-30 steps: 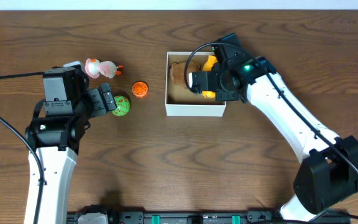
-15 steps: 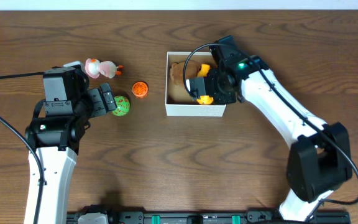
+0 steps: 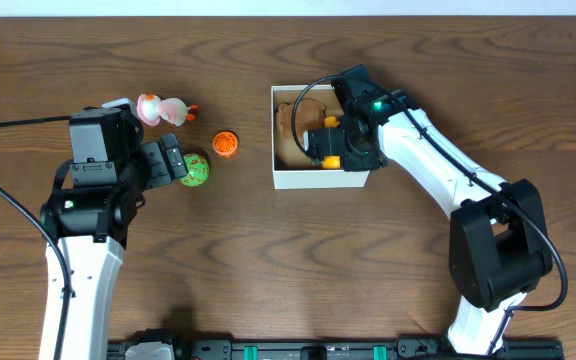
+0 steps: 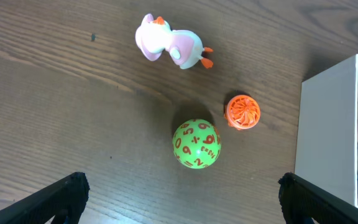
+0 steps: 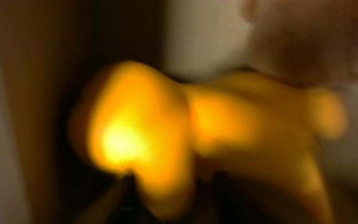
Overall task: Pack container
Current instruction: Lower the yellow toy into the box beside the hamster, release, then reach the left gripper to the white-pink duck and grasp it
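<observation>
The container (image 3: 318, 179), a shallow white-walled box, stands at mid-table, and its side wall (image 4: 325, 143) shows at the right of the left wrist view. Inside it lie a brown toy (image 3: 290, 120) and a yellow-orange toy (image 3: 330, 157). My right gripper (image 3: 334, 140) reaches down into the box right at the yellow toy (image 5: 166, 137), which fills its blurred wrist view. Its jaws are opening to let go of the toy. My left gripper (image 4: 182, 186) hangs wide open, well above the table, just short of a green numbered ball (image 4: 196, 144).
An orange ridged ball (image 4: 243, 111) lies between the green ball and the container. A pink and white duck toy (image 4: 169, 48) lies farther back on the left. Bare wooden tabletop surrounds them.
My right gripper has sunk deeper into the container with the yellow toy, toward its front wall. The container has slid slightly right. The left arm has stayed still.
</observation>
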Tool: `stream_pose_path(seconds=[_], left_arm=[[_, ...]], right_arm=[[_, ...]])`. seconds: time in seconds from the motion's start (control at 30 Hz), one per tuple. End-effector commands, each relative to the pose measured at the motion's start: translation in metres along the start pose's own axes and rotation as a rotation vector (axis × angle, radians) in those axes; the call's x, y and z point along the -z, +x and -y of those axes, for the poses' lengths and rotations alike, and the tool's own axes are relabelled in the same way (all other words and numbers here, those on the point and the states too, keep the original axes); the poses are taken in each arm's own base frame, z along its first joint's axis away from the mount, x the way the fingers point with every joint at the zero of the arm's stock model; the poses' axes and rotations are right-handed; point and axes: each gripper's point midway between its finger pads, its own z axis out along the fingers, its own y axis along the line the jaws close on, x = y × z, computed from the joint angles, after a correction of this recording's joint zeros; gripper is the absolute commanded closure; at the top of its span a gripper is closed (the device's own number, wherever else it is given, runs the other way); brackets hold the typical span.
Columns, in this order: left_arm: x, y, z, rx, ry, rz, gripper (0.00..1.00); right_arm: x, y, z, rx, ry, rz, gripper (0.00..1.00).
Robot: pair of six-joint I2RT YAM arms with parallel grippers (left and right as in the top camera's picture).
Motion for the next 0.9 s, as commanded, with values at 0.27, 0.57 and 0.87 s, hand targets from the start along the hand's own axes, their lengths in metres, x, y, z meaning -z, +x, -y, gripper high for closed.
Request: stream_pose_path(seconds=[0.27, 0.57, 0.87], left_arm=[[0.005, -0.008, -0.002, -0.013, -0.008, 0.024, 0.02], [0.005, -0.008, -0.002, -0.013, -0.008, 0.024, 0.02], [0.005, -0.005, 0.004, 0.006, 0.028, 0.01, 0.02]], right_arm=[[0.1, -0.01, 0.037, -0.155, 0.261, 0.103, 0.01], [0.165, 0.036, 0.055, -0.85, 0.385, 0.232, 0.01], [0.14, 0.125, 0.02, -1.732, -0.01, 0.294, 0.01]])
